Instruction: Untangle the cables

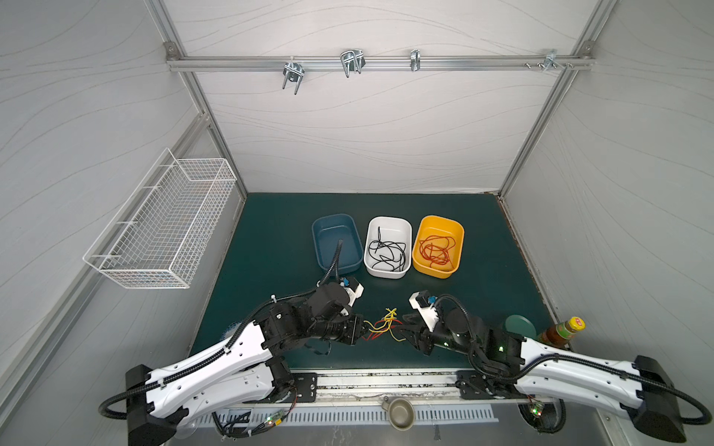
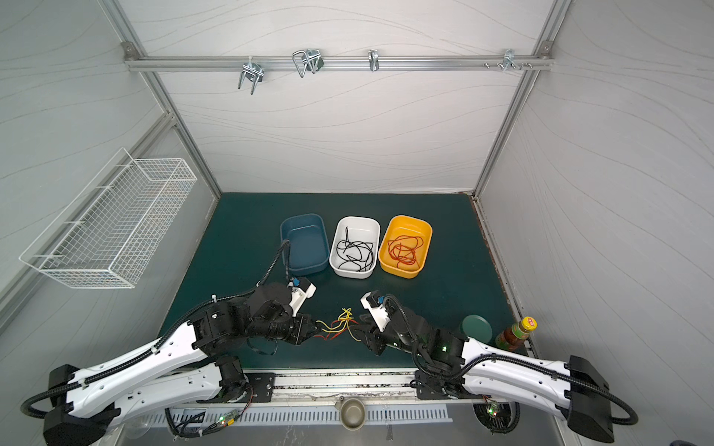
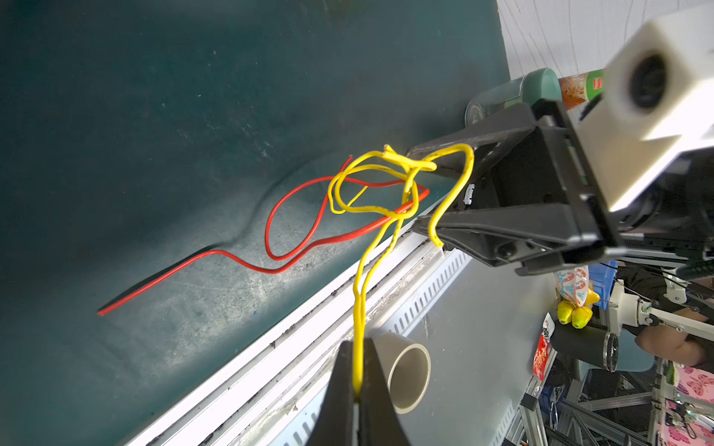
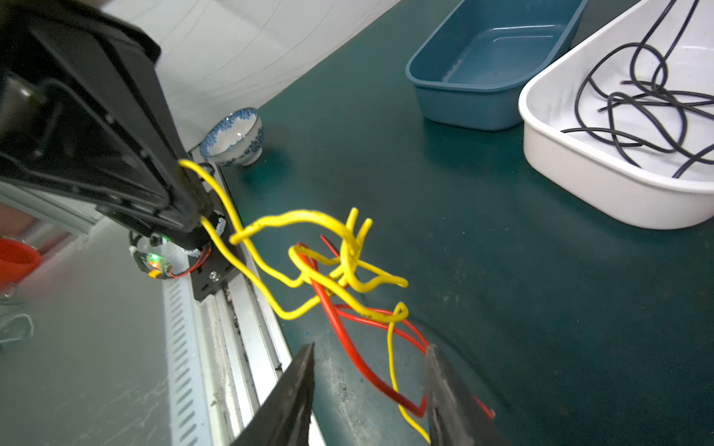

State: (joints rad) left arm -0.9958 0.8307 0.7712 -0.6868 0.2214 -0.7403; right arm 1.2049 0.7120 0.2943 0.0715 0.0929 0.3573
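Cables (image 1: pixel 388 320) not yet separated hang as one knot between the two pincers. We find the left pincer (image 3: pixel 358 349) pressed together on a doubled run of yellow cable (image 3: pixel 359 316), which leads out of its tips to the knot. The right pincer (image 4: pixel 370 349) stands spread. A red cable (image 4: pixel 359 367) and a yellow strand pass between its tips, and we see neither gripped.

Beyond the knot, well apart from both pincers, stand three tubs. The white tub (image 1: pixel 386 275) holds black cables (image 1: pixel 386 251), the yellow tub (image 1: pixel 434 273) holds red ones, and the blue tub (image 4: pixel 463 104) holds nothing. We judge the task mostly done: only this red-and-yellow knot is left to part.

The left wrist view alone shows the red cable trailing flat on the tabletop (image 3: pixel 116 154) with the yellow lifted above it. The right wrist view alone shows the red apparently threaded through the yellow loops. It also shows a patterned bowl (image 4: pixel 233 139) behind the left pincer, which is hardly visible in both top views.
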